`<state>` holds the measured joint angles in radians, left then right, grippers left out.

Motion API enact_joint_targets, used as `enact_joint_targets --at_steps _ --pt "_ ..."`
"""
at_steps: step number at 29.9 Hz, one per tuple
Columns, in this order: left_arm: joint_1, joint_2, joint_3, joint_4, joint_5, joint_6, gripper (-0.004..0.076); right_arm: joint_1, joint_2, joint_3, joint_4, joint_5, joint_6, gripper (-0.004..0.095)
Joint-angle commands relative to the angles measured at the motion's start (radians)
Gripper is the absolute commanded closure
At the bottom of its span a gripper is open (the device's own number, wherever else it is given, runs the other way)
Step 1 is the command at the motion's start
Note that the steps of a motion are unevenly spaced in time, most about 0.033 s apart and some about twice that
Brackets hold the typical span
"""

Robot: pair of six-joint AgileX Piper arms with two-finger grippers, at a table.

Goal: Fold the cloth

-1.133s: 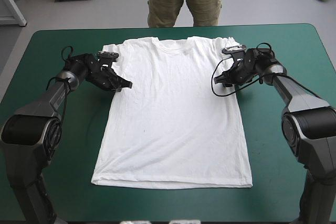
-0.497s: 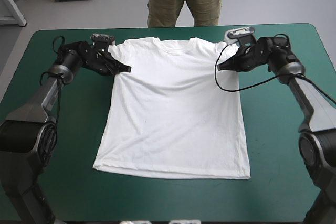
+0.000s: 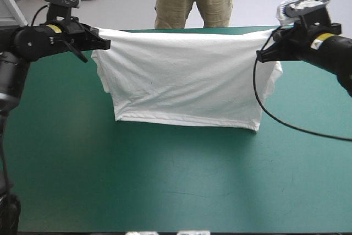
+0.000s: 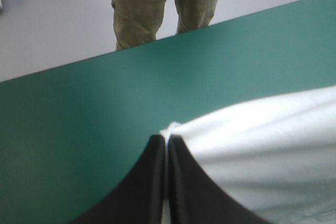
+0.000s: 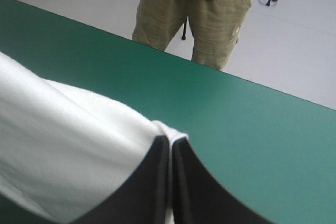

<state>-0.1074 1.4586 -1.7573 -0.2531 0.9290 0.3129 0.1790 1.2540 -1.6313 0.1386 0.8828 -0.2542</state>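
Both arms are held up high and spread wide apart. The left gripper (image 3: 103,42) points inward toward the right one. Its two black fingers (image 4: 149,182) are pressed together on one top end of the T-shirt (image 3: 187,75). The right gripper (image 3: 262,56) points back at it, pinched tight on the other end. Both wrists sit about level.

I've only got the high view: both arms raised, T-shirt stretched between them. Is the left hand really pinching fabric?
Observer: Yes. The left wrist view shows the left hand all but shut, a thin white strip of the T-shirt between its fingers.
Operator: And the right?
Observer: The right hand matches, a small fold of cloth poking past its fingertips.
Operator: What's behind the shirt?
Observer: Bare teal-green cover up to the table's far edge.
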Motion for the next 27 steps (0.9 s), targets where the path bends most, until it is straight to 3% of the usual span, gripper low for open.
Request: enact_joint_targets --at_steps 1,5,10,17,21,24,27 --pt "0.002 -0.145 -0.035 -0.016 -0.02 -0.001 0.0733 0.001 -0.136 -0.028 -0.011 0.021 -0.009 0.0925" --pt "0.002 -0.254 -0.035 -0.016 0.032 0.021 0.0733 0.001 -0.26 -0.028 -0.013 0.099 0.007 0.0925" --pt "0.002 -0.339 -0.035 -0.016 0.035 0.029 0.0733 0.001 -0.346 -0.028 -0.031 0.11 0.033 0.0925" --pt "0.002 -0.335 0.006 -0.03 0.076 0.017 0.0733 0.001 -0.303 -0.016 -0.031 0.167 0.067 0.0925" --pt "0.002 -0.327 0.151 -0.021 -0.131 0.02 0.0733 0.001 -0.217 0.003 -0.033 0.112 0.067 0.0925" --pt "0.002 -0.314 0.258 -0.019 -0.416 0.021 0.0733 0.001 -0.134 0.003 -0.048 0.037 0.065 0.0925" --pt "0.002 -0.291 0.345 -0.024 -0.707 0.024 0.0733 0.001 -0.057 0.003 -0.076 -0.119 0.052 0.0925"
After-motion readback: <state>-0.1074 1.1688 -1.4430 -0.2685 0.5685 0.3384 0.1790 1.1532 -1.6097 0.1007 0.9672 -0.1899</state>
